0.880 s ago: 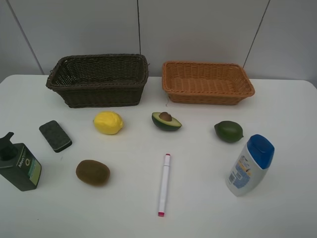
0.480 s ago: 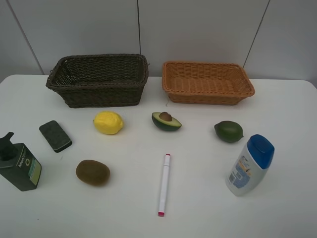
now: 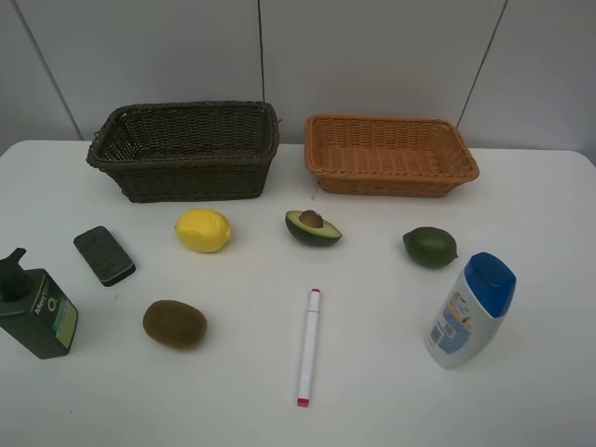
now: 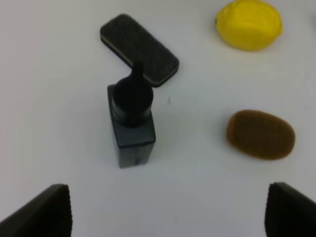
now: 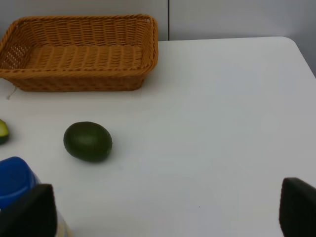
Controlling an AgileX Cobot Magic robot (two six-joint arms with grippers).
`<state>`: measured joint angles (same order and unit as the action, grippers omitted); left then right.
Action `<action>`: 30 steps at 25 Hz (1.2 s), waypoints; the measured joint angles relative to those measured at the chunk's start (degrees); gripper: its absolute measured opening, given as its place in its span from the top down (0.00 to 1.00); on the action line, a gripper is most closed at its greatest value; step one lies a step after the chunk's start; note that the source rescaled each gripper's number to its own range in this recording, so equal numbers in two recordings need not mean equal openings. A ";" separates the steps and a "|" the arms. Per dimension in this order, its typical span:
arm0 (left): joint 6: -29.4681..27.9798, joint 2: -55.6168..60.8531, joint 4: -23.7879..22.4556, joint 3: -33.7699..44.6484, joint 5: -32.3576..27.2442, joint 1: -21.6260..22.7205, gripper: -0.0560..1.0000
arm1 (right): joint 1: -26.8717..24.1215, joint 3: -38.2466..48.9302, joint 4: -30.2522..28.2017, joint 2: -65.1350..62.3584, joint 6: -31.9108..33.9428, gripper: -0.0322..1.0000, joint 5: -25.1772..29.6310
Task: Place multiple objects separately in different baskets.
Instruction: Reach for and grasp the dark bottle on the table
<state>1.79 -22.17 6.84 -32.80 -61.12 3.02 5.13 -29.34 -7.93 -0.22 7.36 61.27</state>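
Note:
On the white table lie a yellow lemon [image 3: 203, 230], brown kiwi [image 3: 174, 323], halved avocado [image 3: 312, 226], green round fruit [image 3: 429, 247], pink-tipped marker [image 3: 308, 345] and dark block [image 3: 103, 254]. A dark green pump bottle [image 3: 35, 307] and a blue-capped white bottle [image 3: 470, 309] stand upright. Behind them sit the dark brown basket [image 3: 186, 179] and the orange-tan basket [image 3: 386, 182], both empty. Neither arm shows in the high view. My left gripper [image 4: 168, 217] hangs open above the pump bottle [image 4: 131, 118]. Near the green fruit [image 5: 88, 141], my right gripper [image 5: 163, 217] is open too.
The table's right edge [image 5: 303, 54] runs well beyond the green fruit. A grey panelled wall [image 3: 372, 56] rises right behind the baskets. In the left wrist view the block [image 4: 139, 48] lies just past the pump bottle, with the kiwi [image 4: 260, 134] to one side.

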 joint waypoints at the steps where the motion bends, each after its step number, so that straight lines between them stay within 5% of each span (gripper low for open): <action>1: -0.14 -3.87 0.00 -1.08 0.02 0.00 0.00 | 0.00 0.00 0.00 0.00 0.00 0.01 0.00; 14: -4.55 -48.99 -0.05 -15.37 -2.38 0.00 0.00 | 0.00 0.00 0.00 0.00 0.00 0.01 0.00; 30: -4.51 -64.86 -0.17 -17.06 3.19 0.00 0.00 | 0.00 0.00 0.00 0.00 0.00 0.01 0.00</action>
<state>-2.72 -87.03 6.68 -49.86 -57.92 3.02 5.13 -29.34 -7.93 -0.22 7.36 61.27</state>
